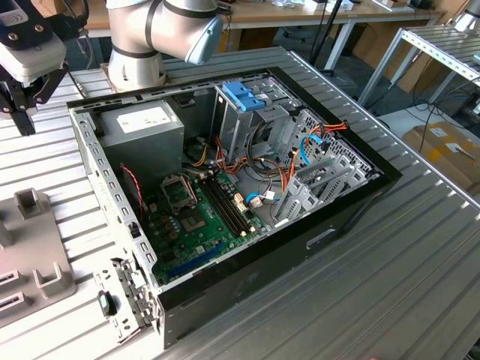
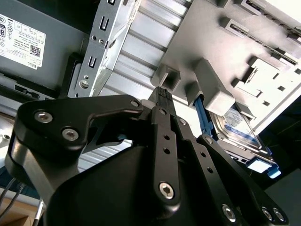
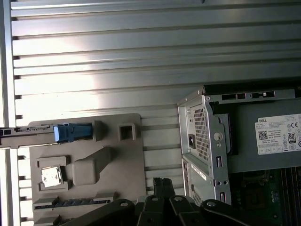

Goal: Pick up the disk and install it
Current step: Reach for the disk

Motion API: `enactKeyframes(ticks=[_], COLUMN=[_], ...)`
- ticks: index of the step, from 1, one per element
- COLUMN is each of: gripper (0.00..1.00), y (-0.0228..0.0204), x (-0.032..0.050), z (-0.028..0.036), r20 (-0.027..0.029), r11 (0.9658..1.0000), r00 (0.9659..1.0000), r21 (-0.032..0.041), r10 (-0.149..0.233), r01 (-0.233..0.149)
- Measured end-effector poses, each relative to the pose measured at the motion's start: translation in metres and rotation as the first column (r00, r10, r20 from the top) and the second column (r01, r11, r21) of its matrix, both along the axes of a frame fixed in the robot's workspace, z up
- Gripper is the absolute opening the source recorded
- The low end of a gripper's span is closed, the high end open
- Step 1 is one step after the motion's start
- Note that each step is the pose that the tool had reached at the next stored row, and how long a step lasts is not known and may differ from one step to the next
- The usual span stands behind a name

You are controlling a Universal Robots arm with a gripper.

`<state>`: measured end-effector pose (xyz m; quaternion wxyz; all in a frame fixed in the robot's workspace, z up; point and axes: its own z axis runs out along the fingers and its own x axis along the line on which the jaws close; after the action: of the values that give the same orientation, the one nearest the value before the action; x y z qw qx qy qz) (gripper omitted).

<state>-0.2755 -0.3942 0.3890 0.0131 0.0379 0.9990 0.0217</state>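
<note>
The disk [image 2: 236, 131], a grey drive with a blue-and-white label in a blue carrier, stands on edge in a slot of the grey fixture plate [image 2: 207, 37]. In the first wrist view it appears edge-on, its blue carrier end [image 3: 71, 132] sticking up from the plate [image 3: 117, 160]. My gripper [image 3: 162, 184] hangs over the ribbed table between the plate and the computer case, apart from the disk. Its black fingers [image 2: 162, 96] are shut together with nothing between them. In the exterior view the gripper [image 1: 19, 112] sits at the far left, behind the plate [image 1: 37, 251].
An open computer case [image 1: 225, 187] lies on the table, with motherboard, cables and a grey power supply box [image 1: 142, 120] with a white sticker. A bare blue bracket [image 1: 244, 94] tops its drive cage. The arm's base [image 1: 139, 45] stands behind the case.
</note>
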Motion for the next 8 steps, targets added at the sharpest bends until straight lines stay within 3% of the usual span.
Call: enactKeyframes(ticks=[5,8], gripper=[0.11,0.11], y=[0.0,0.0001], x=[-0.0008,-0.0056], z=[0.0,-0.0001], r20=[0.0,0.0], r11=[1.0,1.0], r00=[1.0,1.0], r21=[0.0,0.0], r10=[0.0,0.0], r01=[0.0,0.0])
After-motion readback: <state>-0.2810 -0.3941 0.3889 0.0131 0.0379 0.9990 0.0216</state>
